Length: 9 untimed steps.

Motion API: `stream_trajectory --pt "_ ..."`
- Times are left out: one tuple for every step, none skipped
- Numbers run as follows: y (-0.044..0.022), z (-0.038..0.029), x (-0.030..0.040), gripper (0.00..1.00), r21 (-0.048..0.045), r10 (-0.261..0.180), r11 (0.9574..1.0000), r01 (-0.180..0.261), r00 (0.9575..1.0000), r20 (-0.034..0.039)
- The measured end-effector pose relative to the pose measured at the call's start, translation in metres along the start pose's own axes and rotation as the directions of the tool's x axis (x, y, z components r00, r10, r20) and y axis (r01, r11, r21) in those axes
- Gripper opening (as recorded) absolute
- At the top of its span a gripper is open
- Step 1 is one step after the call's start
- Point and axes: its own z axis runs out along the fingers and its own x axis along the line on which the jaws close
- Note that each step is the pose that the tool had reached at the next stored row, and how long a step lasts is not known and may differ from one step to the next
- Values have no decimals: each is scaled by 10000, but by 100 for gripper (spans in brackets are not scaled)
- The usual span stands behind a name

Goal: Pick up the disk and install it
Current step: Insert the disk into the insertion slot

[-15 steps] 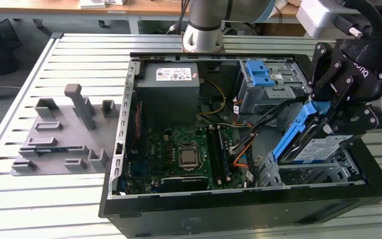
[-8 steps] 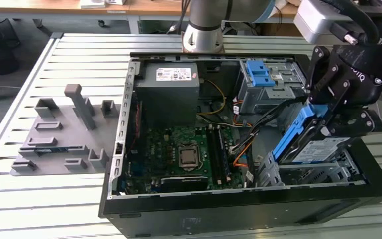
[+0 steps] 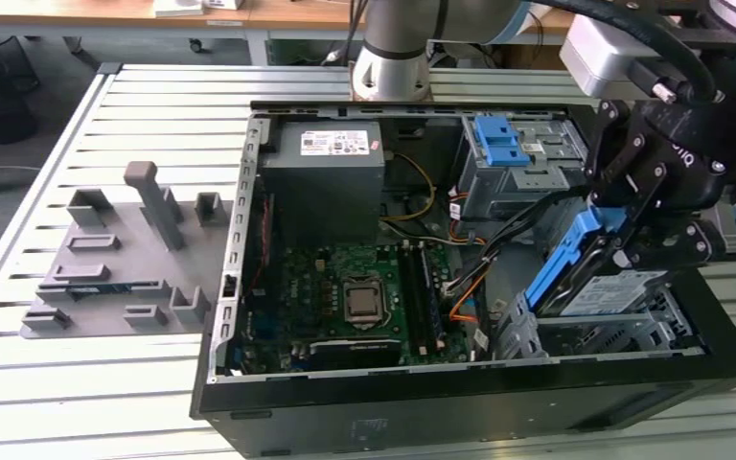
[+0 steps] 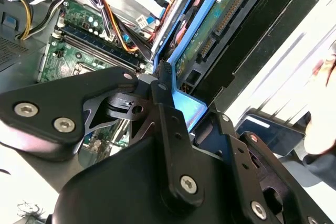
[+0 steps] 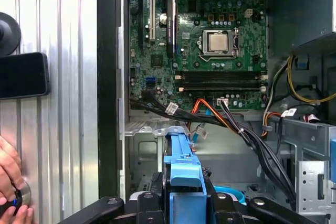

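In the exterior view, nearest is the black wall of the open computer case (image 3: 471, 407); just behind it, at the exterior view's right, sits the metal drive cage (image 3: 631, 333); the disk (image 3: 609, 289) hangs tilted over that cage, its blue carrier frame (image 3: 558, 264) along one edge, clamped between the fingers of the gripper (image 3: 643, 247); farther back lie the motherboard (image 3: 349, 287) and, beyond it, the power-supply box (image 3: 330, 177).
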Motion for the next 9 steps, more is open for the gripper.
stream_trajectory --pt "0 8 0 36 0 0 10000 0 10000 -1" --pt "0 17 0 36 0 0 10000 0 10000 0" --pt "0 26 0 36 0 0 10000 0 10000 0" --pt "0 34 0 36 0 0 10000 0 10000 0" --pt "0 42 0 36 0 0 10000 0 10000 0" --pt "0 51 0 36 0 0 10000 0 10000 1" --pt "0 59 0 36 0 0 10000 0 10000 1" --pt "0 67 0 36 0 0 10000 0 10000 0" --pt "0 75 0 36 0 0 10000 0 10000 0"
